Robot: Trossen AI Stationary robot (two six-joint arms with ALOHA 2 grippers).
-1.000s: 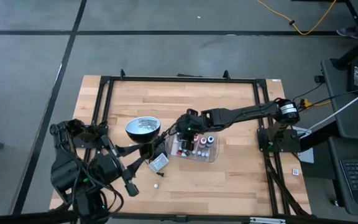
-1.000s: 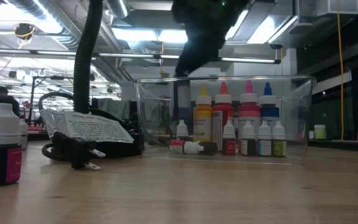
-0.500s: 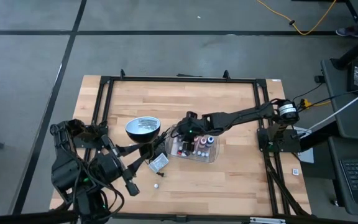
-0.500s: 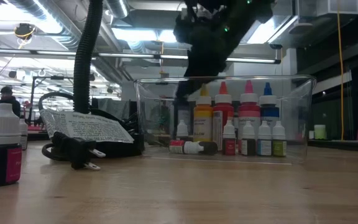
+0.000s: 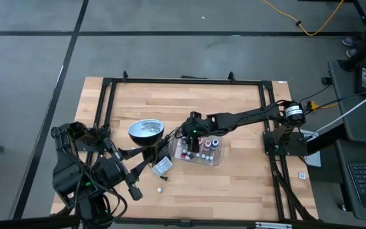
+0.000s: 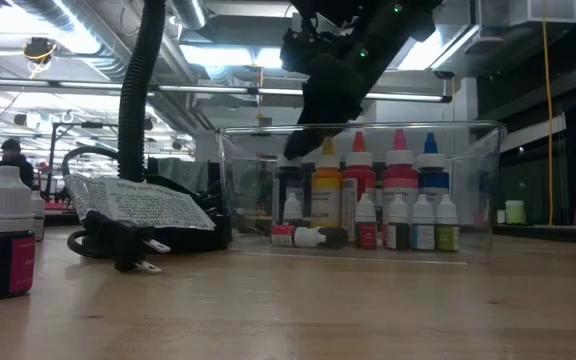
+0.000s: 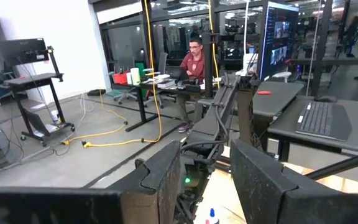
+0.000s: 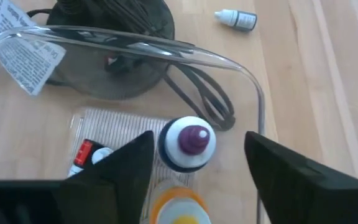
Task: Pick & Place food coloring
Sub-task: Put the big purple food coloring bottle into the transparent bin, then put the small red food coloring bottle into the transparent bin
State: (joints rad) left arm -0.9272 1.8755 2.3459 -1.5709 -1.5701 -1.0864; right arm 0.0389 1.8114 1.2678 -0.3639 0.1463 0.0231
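The table [image 5: 234,108] is pale striped wood framed in black. The clear tray [image 6: 468,140] holds food coloring bottles [image 6: 400,190] with yellow, red, pink and blue caps in the back row, and white caps over dark, red and yellowish-green bodies in front. A white-capped bottle [image 6: 4,235] on the table has a dark body with a magenta label. The lamp [image 5: 146,130] has a silvery head and black cord. In the right wrist view, a white bottle top [image 8: 187,142] has what looks like a purple tip.

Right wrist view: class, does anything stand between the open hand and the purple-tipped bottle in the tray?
Nothing visible does. The right hand is open above the clear tray, and the purple-tipped bottle shows unobstructed between its fingers.
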